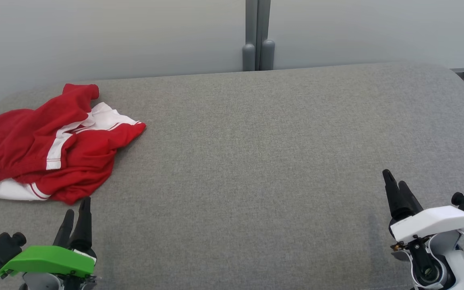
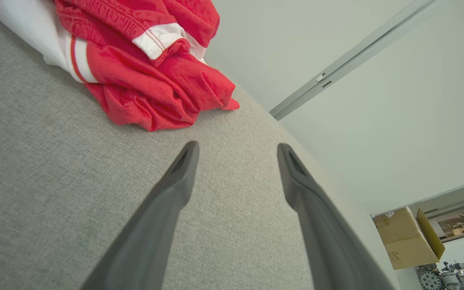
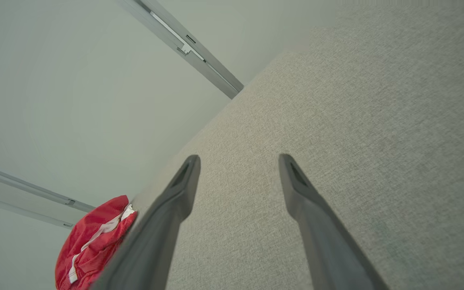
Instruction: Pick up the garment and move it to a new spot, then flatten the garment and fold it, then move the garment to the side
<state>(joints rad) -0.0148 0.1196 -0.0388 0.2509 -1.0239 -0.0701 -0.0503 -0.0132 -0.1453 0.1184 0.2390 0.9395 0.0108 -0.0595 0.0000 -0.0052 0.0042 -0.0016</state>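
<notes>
Red-and-white garment (image 1: 54,149), a crumpled heap, probably sports shorts, sits at the far-left of the grey fabric tabletop (image 1: 256,161). It's not picked up yet, so step one is still to do.

Left end effector (image 1: 77,206) is low left, fingers spread apart with nothing between them. The tips point up-view at the heap's near edge, just short of it and not touching. In the left wrist view the heap shows above and left of the fingertips, with a red fold nearest.

Right end effector (image 1: 395,179) is on the opposite side, fingers also apart and empty. It is well apart from the cloth, with the bare width of the tabletop between them.

Heap's long axis runs roughly across the tabletop, tilted from near-left to far-right. A white panel pokes out at the near-left end and another at the far side.

Judgement: the left arm is the obvious pick arm, a short forward reach. The right arm would have to cross the full width. The open middle of the tabletop looks like the natural new spot.

Risk: pinching a single layer, so the heap drags instead of lifting.
</notes>
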